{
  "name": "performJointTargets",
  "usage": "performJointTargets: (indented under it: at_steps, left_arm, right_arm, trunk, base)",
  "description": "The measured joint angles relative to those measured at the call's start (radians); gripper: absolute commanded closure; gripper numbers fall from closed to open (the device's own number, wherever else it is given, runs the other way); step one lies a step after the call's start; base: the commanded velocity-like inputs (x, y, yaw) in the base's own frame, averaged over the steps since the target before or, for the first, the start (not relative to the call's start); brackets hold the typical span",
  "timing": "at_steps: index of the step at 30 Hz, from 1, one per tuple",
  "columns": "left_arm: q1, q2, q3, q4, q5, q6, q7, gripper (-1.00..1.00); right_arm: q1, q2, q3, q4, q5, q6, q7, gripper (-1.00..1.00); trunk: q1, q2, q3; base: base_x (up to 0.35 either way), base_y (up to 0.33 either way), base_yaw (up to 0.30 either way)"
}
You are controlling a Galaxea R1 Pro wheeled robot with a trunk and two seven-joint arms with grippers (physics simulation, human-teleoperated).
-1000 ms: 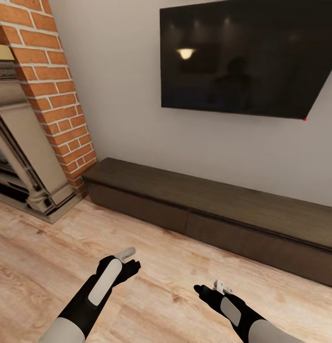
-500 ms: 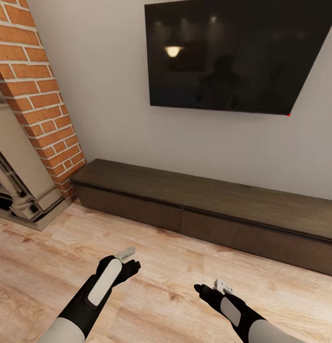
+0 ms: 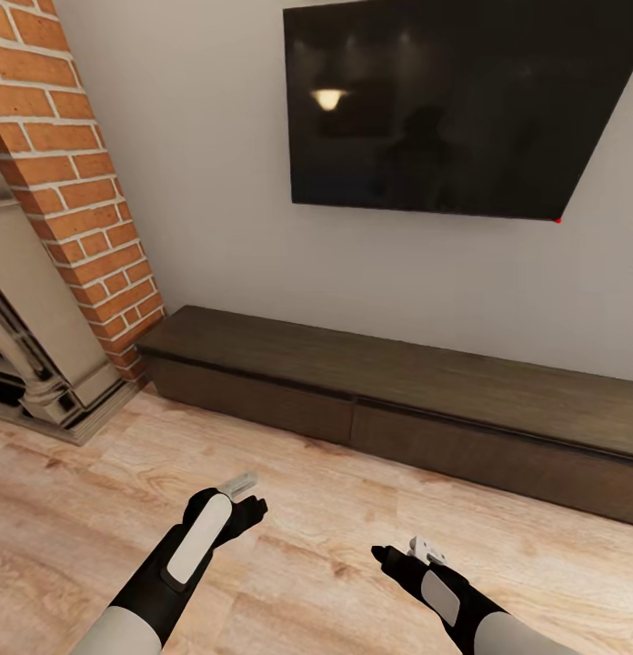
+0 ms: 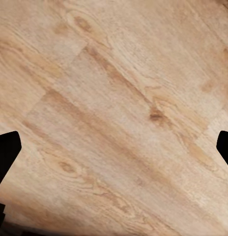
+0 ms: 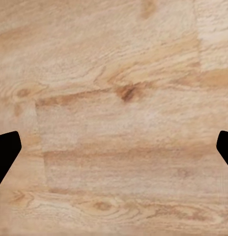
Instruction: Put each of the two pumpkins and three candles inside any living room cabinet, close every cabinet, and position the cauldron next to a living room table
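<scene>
Brick chimney column [image 3: 75, 173] sat at upper left of the head view, red with pale mortar, with a beige fireplace surround [image 3: 35, 346] below it at the left edge. Wall [image 3: 216, 182] behind was plain off-white. Dark TV screen [image 3: 444, 105] hung at upper centre to upper right, a lamp reflection in its left part and a small red dot at its lower right corner. Cabinet [image 3: 398, 400], long, low, dark brown wood grain, ran from centre left to the right edge against the wall, left end just beside the brick; both visible drawer fronts sat flush, closed. Floor [image 3: 335, 509] was light wood plank across the lower frame. Left gripper [image 3: 242, 491] hovered over the floor at lower left of centre, well apart from the cabinet; in the left wrist view its dark fingers [image 4: 7, 152] showed at opposite edges, spread wide, nothing between them but planks [image 4: 114, 113]. Right gripper [image 3: 416, 549] hovered at lower right of centre over the floor; the right wrist view showed its fingers [image 5: 6, 152] spread wide too, released, bare planks [image 5: 119, 98] between.
</scene>
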Motion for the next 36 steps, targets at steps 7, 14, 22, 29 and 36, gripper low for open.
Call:
performJointTargets:
  at_steps: [7, 14, 22, 29, 36]
  left_arm:
    - [0.000, 0.000, -0.003, 0.000, -0.001, 0.000, 0.001, -1.00]
    - [0.000, 0.000, -0.003, 0.000, -0.003, 0.000, 0.000, -1.00]
    - [0.000, 0.000, 0.000, 0.000, -0.001, 0.000, 0.000, -1.00]
    - [0.000, 0.000, 0.000, -0.001, -0.002, 0.000, 0.001, -1.00]
    - [0.000, 0.000, -0.003, 0.000, -0.005, 0.000, 0.001, -1.00]
  right_arm:
    - [0.000, -0.001, 0.000, 0.000, -0.001, -0.007, 0.000, -1.00]
    - [-0.001, -0.001, -0.001, 0.001, -0.003, -0.008, 0.011, -1.00]
    - [-0.001, -0.001, -0.002, 0.001, -0.004, -0.007, 0.012, -1.00]
    - [0.000, -0.001, -0.002, 0.001, -0.004, -0.007, 0.012, -1.00]
    - [-0.001, -0.001, -0.002, -0.002, 0.000, -0.002, 0.034, -1.00]
  trunk:
    - [0.000, 0.000, 0.002]
    - [0.000, 0.000, 0.010]
    - [0.000, 0.000, 0.021]
    - [0.000, 0.000, 0.027]
    - [0.000, 0.000, 0.028]
  base:
    - [0.161, -0.004, -0.042]
    - [0.168, -0.088, -0.182]
    - [0.050, -0.012, -0.206]
    - [0.195, 0.120, -0.115]
    - [0.285, -0.092, -0.008]
